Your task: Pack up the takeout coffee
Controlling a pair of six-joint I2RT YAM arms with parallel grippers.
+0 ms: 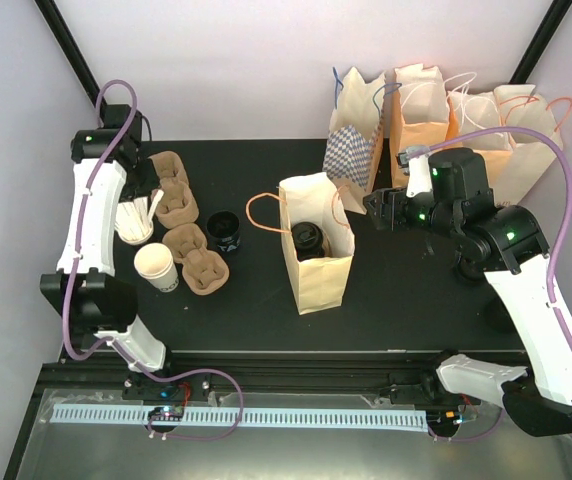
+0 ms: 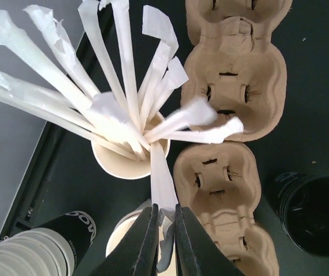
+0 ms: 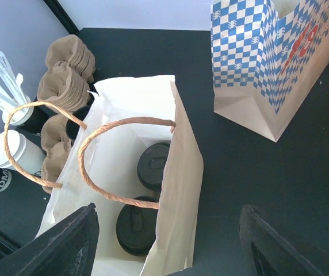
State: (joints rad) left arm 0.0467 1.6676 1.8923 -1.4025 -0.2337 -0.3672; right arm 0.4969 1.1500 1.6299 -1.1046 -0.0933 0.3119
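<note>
Nearest the arm bases, at the left of the black table (image 1: 416, 300), stands a stack of white paper cups (image 1: 156, 268). Mid-table, an open paper bag (image 1: 316, 275) stands upright. The takeout coffee (image 3: 136, 227) is inside it, showing as two black-lidded cups side by side. The cups' sides are hidden, so no lettering can be checked. The right gripper (image 3: 169, 210) hangs to the right of the bag, its fingers spread wide and holding nothing. Farther back on the left, the left gripper (image 2: 164, 210) pinches one paper-wrapped straw (image 2: 159, 184), with the straw's far end at a cream cup of straws (image 2: 124, 164). Cardboard cup carriers (image 2: 228, 75) lie just beside that cup. The drinks look packed already, and what seems left is bringing the straw over to the bag.
</note>
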